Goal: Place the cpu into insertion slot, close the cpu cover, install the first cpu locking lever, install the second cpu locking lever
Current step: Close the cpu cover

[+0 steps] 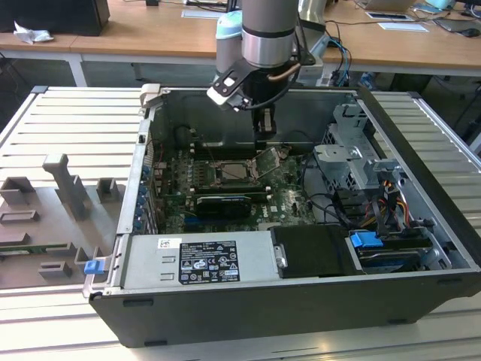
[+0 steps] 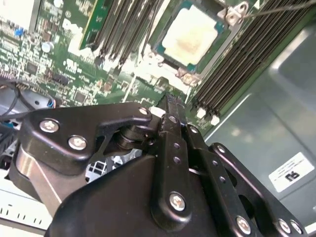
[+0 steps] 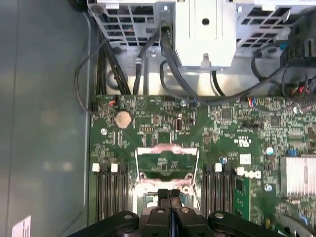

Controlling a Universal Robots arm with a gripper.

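Observation:
The cpu [image 2: 190, 35], a pale silver-beige square, lies flat in the insertion slot [image 2: 157, 53] on the green board. The cpu cover [image 3: 168, 148] stands raised on its hinge, with the board showing through its window; in the exterior view the cpu cover [image 1: 269, 159] tilts up on the exterior view's right of the insertion slot [image 1: 219, 175]. My gripper [image 3: 169, 197] hangs just above the slot's edge near the cover, its black fingers [image 2: 170, 106] pressed together with nothing between them. From the exterior view, the gripper [image 1: 263, 134] is seen reaching down into the case. A thin metal lever rod [image 2: 276, 9] runs beside the slot.
Long black memory slots [image 3: 106, 195] flank the socket on both sides. A metal drive cage [image 1: 353, 150] with cables [image 3: 148, 54] stands on the exterior view's right. The power supply [image 1: 199, 259] lies along the case's front. A grey fixture [image 1: 64, 188] sits outside the case.

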